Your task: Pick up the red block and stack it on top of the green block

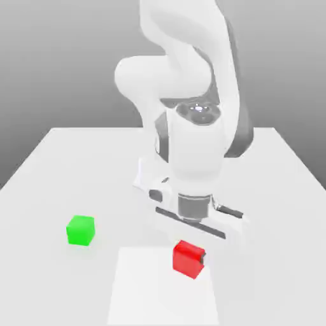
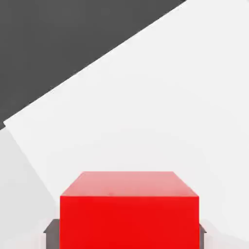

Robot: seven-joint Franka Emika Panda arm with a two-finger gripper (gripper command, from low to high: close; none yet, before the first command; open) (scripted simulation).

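Now you have the red block (image 1: 188,260) pinched in the tool (image 2: 128,235).
Look at the hand view: your 2 dark fingers (image 2: 52,236) press against 2 opposite sides of the red block, with no gap at either side. In the exterior view, you see it below the arm (image 1: 197,146), turned at an angle and overlapping the far right corner of the pale panel (image 1: 146,290); you can't tell whether it touches the surface beneath. Your green block (image 1: 81,230) sits on the table (image 1: 38,280), toward the exterior view's left, well apart from the red block.
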